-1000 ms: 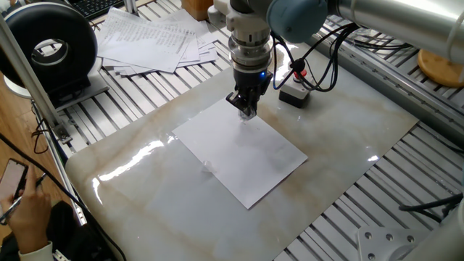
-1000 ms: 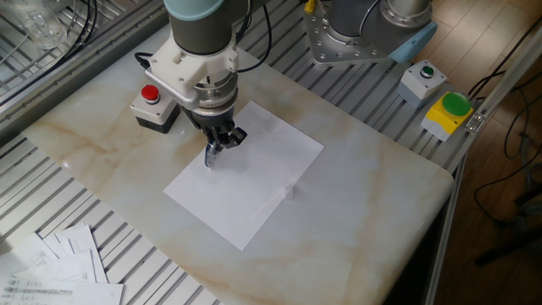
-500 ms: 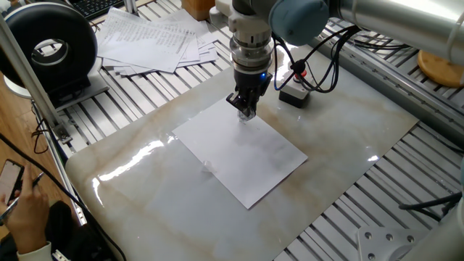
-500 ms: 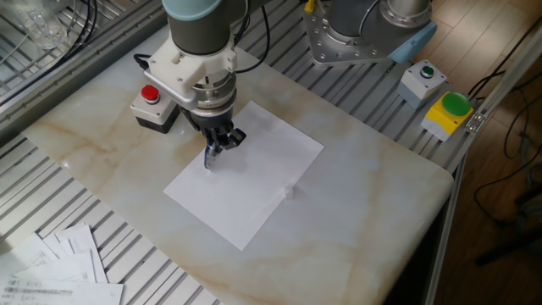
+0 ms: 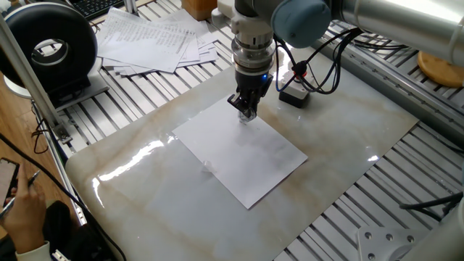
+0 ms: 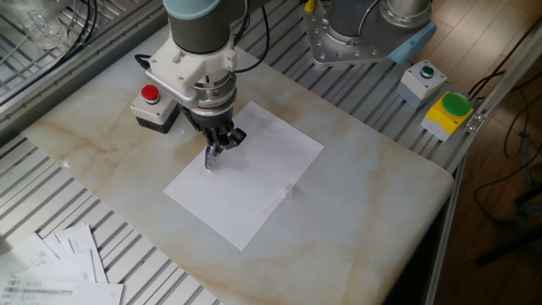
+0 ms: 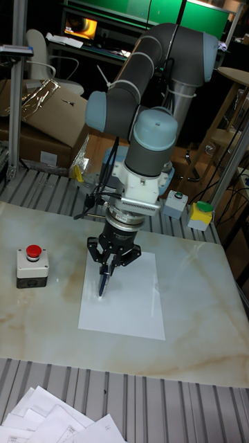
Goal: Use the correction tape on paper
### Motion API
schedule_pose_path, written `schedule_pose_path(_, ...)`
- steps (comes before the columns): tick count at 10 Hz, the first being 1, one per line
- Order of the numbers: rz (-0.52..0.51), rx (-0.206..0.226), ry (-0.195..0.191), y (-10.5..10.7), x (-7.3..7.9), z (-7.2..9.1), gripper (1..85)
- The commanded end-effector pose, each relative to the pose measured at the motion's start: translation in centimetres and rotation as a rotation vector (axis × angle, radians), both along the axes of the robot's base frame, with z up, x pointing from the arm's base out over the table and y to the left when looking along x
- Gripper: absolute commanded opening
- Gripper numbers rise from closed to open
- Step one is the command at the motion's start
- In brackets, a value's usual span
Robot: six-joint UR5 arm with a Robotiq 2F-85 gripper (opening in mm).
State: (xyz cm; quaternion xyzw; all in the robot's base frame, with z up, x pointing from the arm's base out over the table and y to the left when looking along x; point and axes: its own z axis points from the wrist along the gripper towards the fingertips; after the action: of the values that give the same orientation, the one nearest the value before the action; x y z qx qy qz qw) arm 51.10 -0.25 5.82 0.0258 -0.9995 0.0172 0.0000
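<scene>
**Correction tape pressed to the sheet's far edge**

No bins or boxes hold anything on the work surface; the only stack is the fanned pile of printed sheets (image 5: 156,38) lying loose on the ribbed metal bed beyond the slab.

The gripper (image 5: 246,110) points straight down, its fingers drawn narrow around the correction tape (image 6: 212,155), a slim dark dispenser that hangs tilted below the fingertips. Its lower tip meets the paper (image 5: 241,149) near the sheet's edge closest to the emergency-stop box (image 6: 151,103). In the tall fixed view the dispenser (image 7: 102,282) slants down onto the left part of the sheet (image 7: 128,304).

Against the picture from a second ago, the gripper has hardly moved in either fixed view. The paper lies where it did. At the lower left a person's hand (image 5: 27,210) with a phone has slid slightly left in the frame.

The sheet rests flat on a glossy marble-patterned slab (image 5: 145,181) that mirrors the room lights. A green-and-yellow button box (image 6: 450,113) sits at the slab's corner, and a black round device (image 5: 51,47) stands on the metal bed.
</scene>
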Motion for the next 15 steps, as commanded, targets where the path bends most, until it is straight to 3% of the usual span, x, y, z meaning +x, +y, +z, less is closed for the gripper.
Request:
schedule_pose_path(1, -0.003, 0.015, 0.005, 0.18, -0.3, 0.06, 1.0)
schedule_pose_path(15, 0.003, 0.005, 0.042, -0.09, -1.29, 0.13, 1.0)
